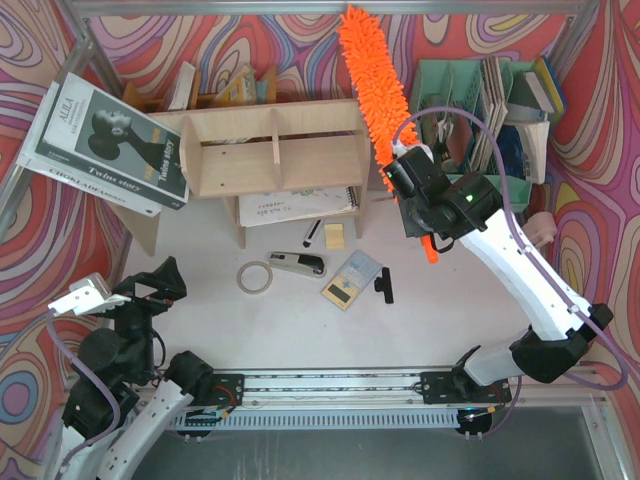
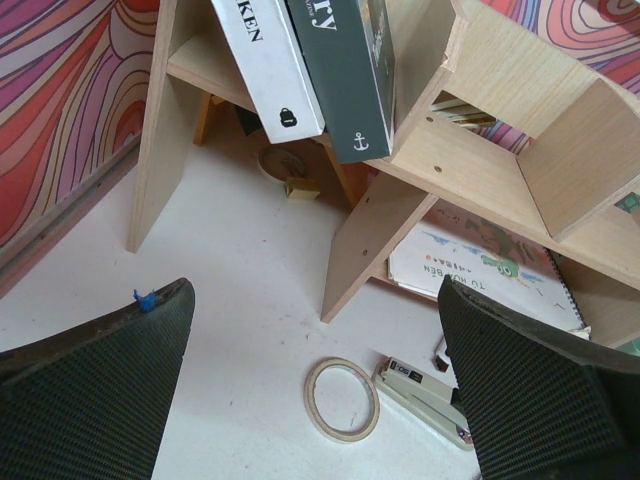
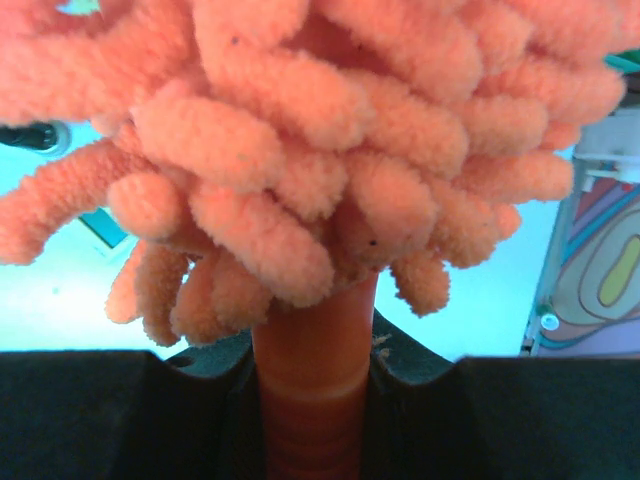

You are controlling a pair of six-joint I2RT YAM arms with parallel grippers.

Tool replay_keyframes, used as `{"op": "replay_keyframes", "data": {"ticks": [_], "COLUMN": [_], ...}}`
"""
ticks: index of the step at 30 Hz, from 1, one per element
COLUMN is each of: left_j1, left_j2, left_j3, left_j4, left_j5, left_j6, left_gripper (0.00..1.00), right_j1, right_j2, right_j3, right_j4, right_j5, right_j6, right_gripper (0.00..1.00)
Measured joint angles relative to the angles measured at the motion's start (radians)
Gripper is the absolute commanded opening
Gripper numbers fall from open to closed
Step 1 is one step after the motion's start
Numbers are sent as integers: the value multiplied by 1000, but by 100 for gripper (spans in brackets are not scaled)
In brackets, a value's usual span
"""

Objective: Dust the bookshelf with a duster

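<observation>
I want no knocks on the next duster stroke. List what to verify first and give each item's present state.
1. Right jaws shut on the handle of the duster: ok.
2. Fluffy head over the right end of the bookshelf: ok.
3. Head touching the wood: cannot tell.
4. Shelf top free towards the left: not ok, a tilted book leans at the left end.
5. Left jaws open and apart from the shelf: ok.
6. Tape roll and stapler away from the right arm: ok.
</observation>
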Motion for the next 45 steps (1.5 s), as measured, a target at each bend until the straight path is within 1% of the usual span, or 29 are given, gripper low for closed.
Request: {"op": "replay_keyframes", "data": {"ticks": [6,11,17,26,30,34,39,41,42,44,45], "left_j1": [0,0,0,0,0,0,0,0,0,0,0], "left_j2": [0,5,11,11,11,11,11,11,11,10,10], "left_j3": [0,0,0,0,0,0,0,0,0,0,0], "left_j4": [0,0,0,0,0,0,0,0,0,0,0], "left_j5": [0,0,0,0,0,0,0,0,0,0,0], "left_j6": [0,0,0,0,0,0,0,0,0,0,0], "left_gripper": [98,98,98,98,98,98,98,98,98,98,98], "right_j1": [3,8,8,6,4,2,7,36,70,156,222], "right_j2": [0,3,18,33,33,24,-39,-57,-60,-52,-39], "right_j3": [0,-1,-32,-54,-51,-29,24,61,83,118,138], "right_j4": [41,48,45,8,0,3,35,39,39,39,36], "right_j5": [-78,-98,-74,50,82,79,5,-7,-2,16,30], "right_j6": [-22,-29,-21,32,41,35,10,13,18,34,44], "right_gripper": [0,0,0,0,0,0,0,0,0,0,0]}}
